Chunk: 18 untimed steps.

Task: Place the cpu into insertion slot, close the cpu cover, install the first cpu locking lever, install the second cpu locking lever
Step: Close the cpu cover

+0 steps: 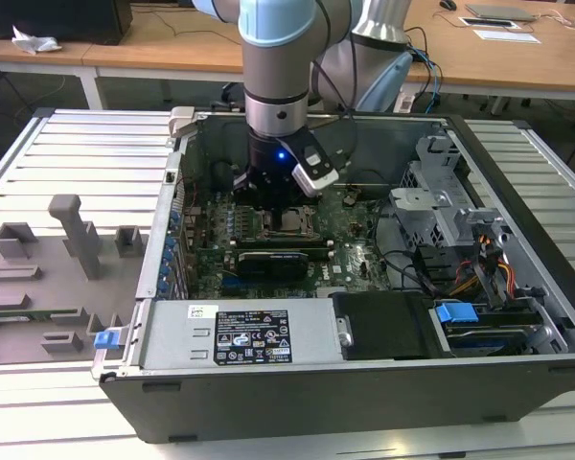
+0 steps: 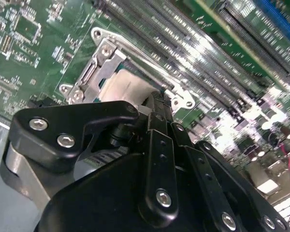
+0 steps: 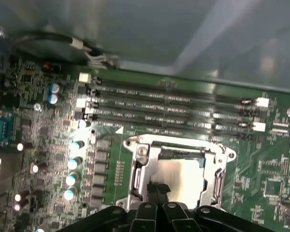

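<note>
One slatted counter (image 1: 77,144) carries one open computer case (image 1: 364,402). One grey tray (image 1: 115,278) of moulded fixtures lies at nine o'clock from the case in the exterior view. One arm (image 1: 278,77) comes down into the case from twelve o'clock.

The case holds one power supply (image 1: 235,335) along its six o'clock wall. Drive cages and loose cables fill its three o'clock side. One green motherboard (image 1: 359,259) covers the floor between them. Two blue clips show, one (image 1: 108,337) at the case's outer corner toward eight o'clock and one (image 1: 457,312) on the drive bay toward four o'clock.

The motherboard carries one long black expansion card (image 1: 283,259), just at six o'clock from the insertion slot (image 1: 295,225). Four long narrow memory slots (image 3: 174,104) lie side by side in the first wrist view, just beside the socket.

The insertion slot holds the one cpu (image 3: 181,176), its pale metal top facing up and lying flat. One cpu cover (image 3: 135,169) lies down around the chip, its silver frame bordering the chip's edges in both wrist views.

The tool (image 3: 157,192) hangs directly over the socket. Its fingertips (image 3: 154,189) are drawn together at the chip's edge. Whether they touch the metal cannot be told.
</note>
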Each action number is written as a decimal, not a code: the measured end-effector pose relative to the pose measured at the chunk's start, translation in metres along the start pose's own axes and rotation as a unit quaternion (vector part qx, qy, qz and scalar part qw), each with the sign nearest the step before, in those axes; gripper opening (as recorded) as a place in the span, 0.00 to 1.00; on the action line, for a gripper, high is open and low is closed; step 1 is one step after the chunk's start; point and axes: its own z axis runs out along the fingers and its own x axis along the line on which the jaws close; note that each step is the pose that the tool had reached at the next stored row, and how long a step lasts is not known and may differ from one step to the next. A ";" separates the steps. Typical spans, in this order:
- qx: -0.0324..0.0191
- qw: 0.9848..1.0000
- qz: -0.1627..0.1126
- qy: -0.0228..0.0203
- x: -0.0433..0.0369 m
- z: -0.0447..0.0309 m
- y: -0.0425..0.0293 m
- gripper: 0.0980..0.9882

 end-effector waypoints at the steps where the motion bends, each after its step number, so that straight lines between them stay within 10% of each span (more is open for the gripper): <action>1: 0.000 1.000 0.000 0.000 -0.0001 0.0004 -0.0016 0.01; 18: -0.003 1.000 0.000 0.000 -0.0026 0.0059 -0.0020 0.01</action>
